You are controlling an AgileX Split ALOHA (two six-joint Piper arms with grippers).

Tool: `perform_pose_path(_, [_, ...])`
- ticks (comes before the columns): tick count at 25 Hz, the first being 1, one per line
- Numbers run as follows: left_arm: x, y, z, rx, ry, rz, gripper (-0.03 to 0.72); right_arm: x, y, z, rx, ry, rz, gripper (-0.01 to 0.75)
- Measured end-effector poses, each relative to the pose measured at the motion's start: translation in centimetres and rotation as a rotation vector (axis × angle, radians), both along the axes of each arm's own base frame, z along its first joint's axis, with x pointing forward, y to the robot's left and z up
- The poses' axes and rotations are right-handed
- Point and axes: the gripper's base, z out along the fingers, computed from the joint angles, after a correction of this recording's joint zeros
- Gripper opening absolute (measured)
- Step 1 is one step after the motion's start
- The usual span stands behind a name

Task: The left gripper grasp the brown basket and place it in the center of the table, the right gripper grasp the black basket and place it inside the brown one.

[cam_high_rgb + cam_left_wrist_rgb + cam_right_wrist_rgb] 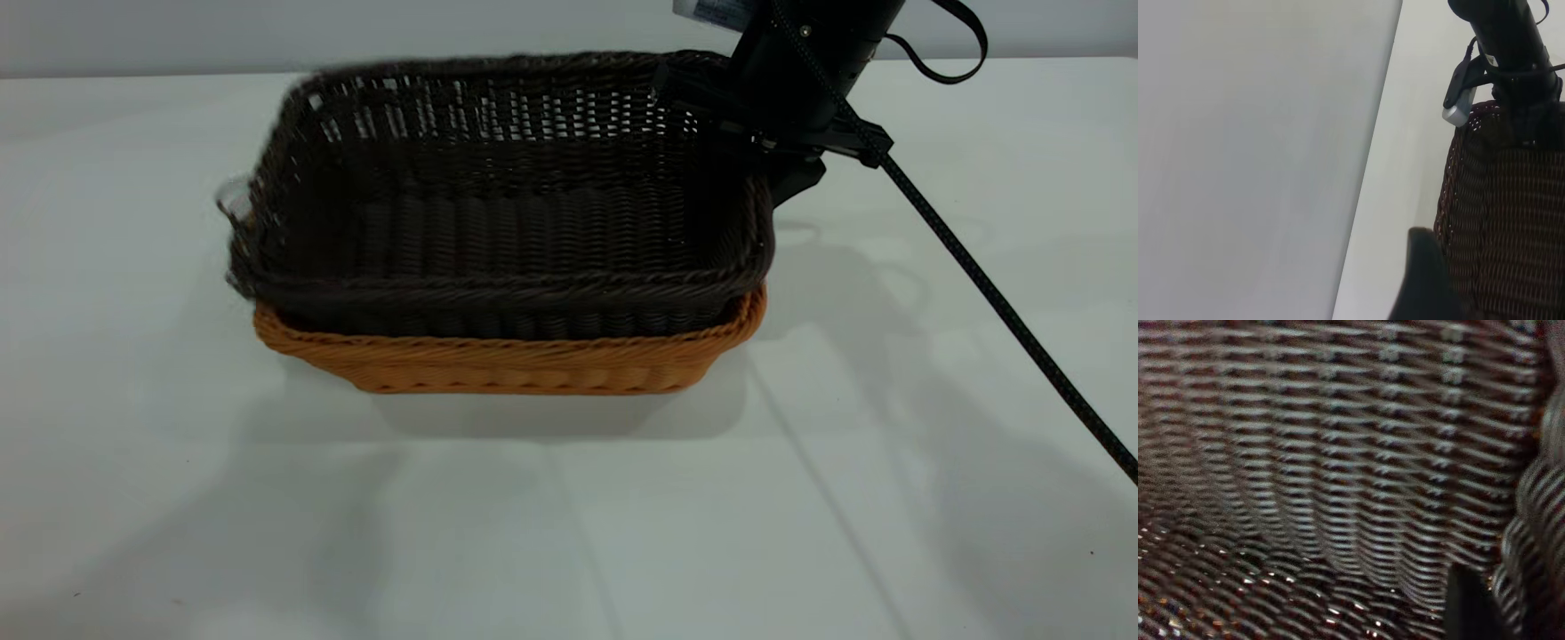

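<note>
Baskets sit stacked near the middle of the table [933, 462]. The black basket [507, 204] is partly inside the brown basket [507, 364], with its rim tilted: the end toward the exterior view's right rides slightly higher, and the end at that view's left is lower. Only the near wall and braided rim of the brown basket show beneath the dark one, and it rests flat on the white tabletop.

The right gripper [756, 133] comes down from the upper right of the exterior view onto the far right corner of the black basket. Its black body sits against the basket's short end wall and rim, and a braided cable runs from it down toward the lower right edge of the view. It appears closed on that rim, with one finger inside the basket; the right wrist view is filled with dark weave seen from very close, and a dark finger tip [1468, 607] shows against it at the edge.

The left gripper cannot be made out in the exterior view. In the left wrist view only one dark finger [1425, 280] shows at the edge, just beside the outer wall of the black basket [1511, 220], so I cannot tell how wide it stands. The right arm [1511, 47] appears farther off in that view, above the basket's end.
</note>
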Motion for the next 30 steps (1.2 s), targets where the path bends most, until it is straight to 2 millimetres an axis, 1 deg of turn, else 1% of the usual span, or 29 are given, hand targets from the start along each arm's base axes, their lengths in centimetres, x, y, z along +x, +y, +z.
perform_pose_path(4, [0.0,0.0,0.0,0.000,0.000,0.000,0.459,-0.2,0.1,0.4,0.014,0.025,0.025,0.358])
perform_pose_path(7, [0.0,0.0,0.0,0.001,0.002,0.000,0.459,-0.6,0.0,1.3,0.004,0.028,0.086,0.444])
perform_pose_path(10, [0.0,0.0,0.0,0.002,0.005,-0.001,0.459,-0.7,-0.5,3.6,-0.035,-0.017,0.134,0.491])
perform_pose_path(13, [-0.3,0.2,0.2,0.002,-0.003,0.000,0.459,-1.0,-1.2,6.8,-0.092,-0.075,0.171,0.504])
perform_pose_path(15, [-0.9,0.6,0.7,-0.007,-0.018,0.004,0.459,-1.5,-1.8,9.6,-0.126,-0.117,0.192,0.505])
perform_pose_path(17, [-2.2,1.3,1.5,-0.032,-0.026,0.016,0.459,-2.3,-2.4,12.7,-0.157,-0.162,0.212,0.506])
perform_pose_path(19, [-3.7,2.1,2.3,-0.064,-0.021,0.040,0.459,-3.4,-3.0,16.6,-0.175,-0.231,0.226,0.506])
perform_pose_path(22, [-6.0,3.8,3.1,-0.090,0.000,0.112,0.459,-5.9,-4.2,22.4,-0.191,-0.352,0.230,0.506])
perform_pose_path(25, [-8.0,5.7,3.3,-0.106,0.062,0.240,0.459,-9.2,-5.4,28.2,-0.167,-0.494,0.209,0.506])
perform_pose_path(27, [-9.1,6.8,3.3,-0.139,0.123,0.349,0.459,-12.3,-6.4,32.2,-0.143,-0.606,0.190,0.506])
perform_pose_path(28, [-9.5,7.4,3.2,-0.145,0.153,0.399,0.459,-13.7,-6.8,33.7,-0.132,-0.650,0.177,0.506])
perform_pose_path(30, [-10.3,8.2,2.9,-0.165,0.228,0.509,0.459,-17.3,-8.0,37.0,-0.103,-0.752,0.144,0.506])
